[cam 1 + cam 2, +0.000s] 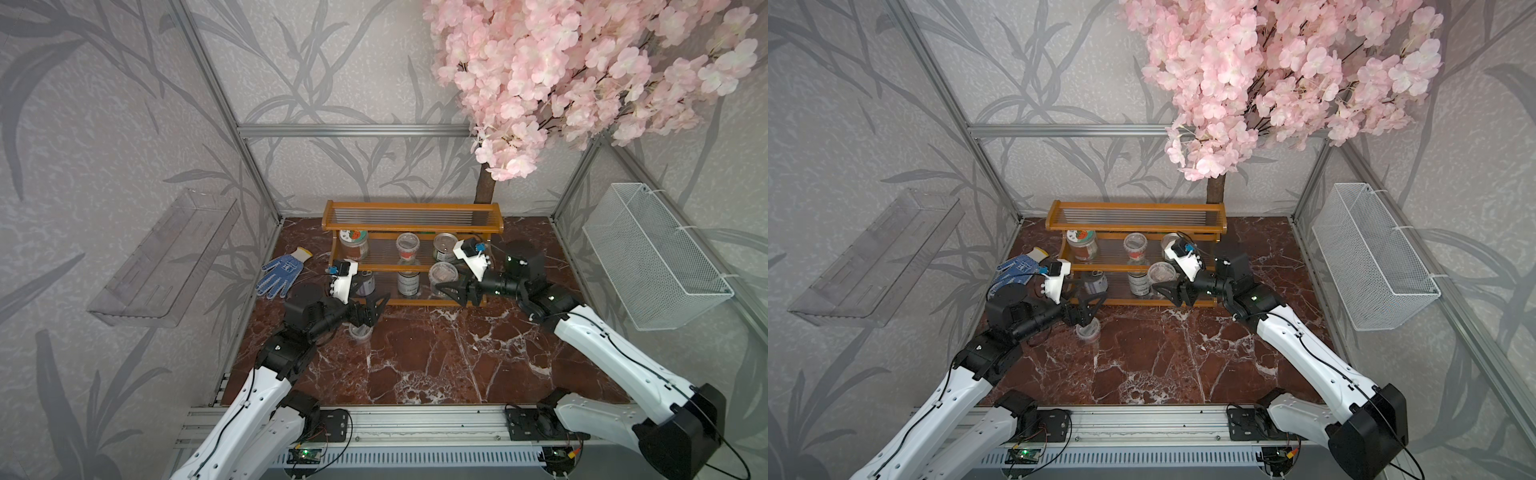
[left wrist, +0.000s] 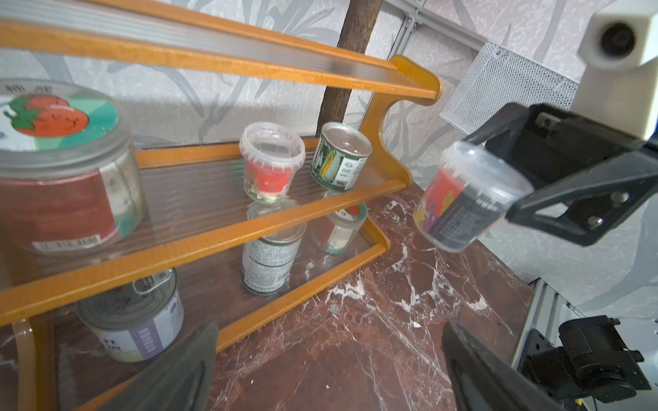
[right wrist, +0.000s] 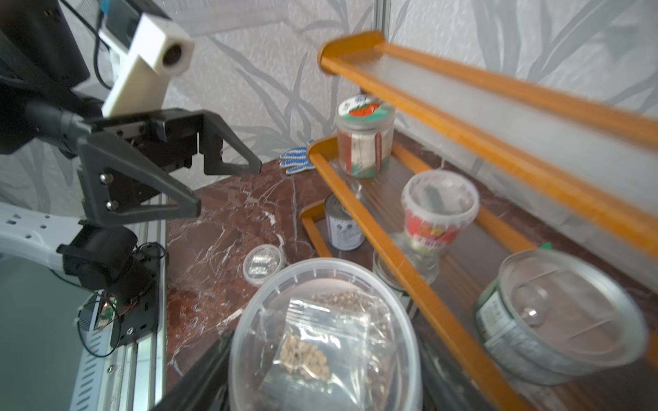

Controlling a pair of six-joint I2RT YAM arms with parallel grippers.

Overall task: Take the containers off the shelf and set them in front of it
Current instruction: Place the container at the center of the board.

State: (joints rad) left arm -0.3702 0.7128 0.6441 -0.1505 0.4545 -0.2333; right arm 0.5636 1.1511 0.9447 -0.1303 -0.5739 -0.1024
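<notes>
- Left fingers, centre-left of the top view: spread wide and holding nothing, over the bench cup.
- Bench cup: upright on the bench, just in front of the shelf's left end. It looks like the only container delivered so far.
- Shelf, centre of the frame: the top tier is bare.
- Middle tier, left to right: jar, shelf cup, upper tin.
- Bottom tier: left tin, mid tin and low jar. The low jar shows clearly only in the left wrist view.
- Right fingers, right of centre: closed on the held cup, which is in the air off the shelf's right end and not yet set down.
- Judged progress: early. One is placed, one is in transit and six are left on the shelf.
</notes>
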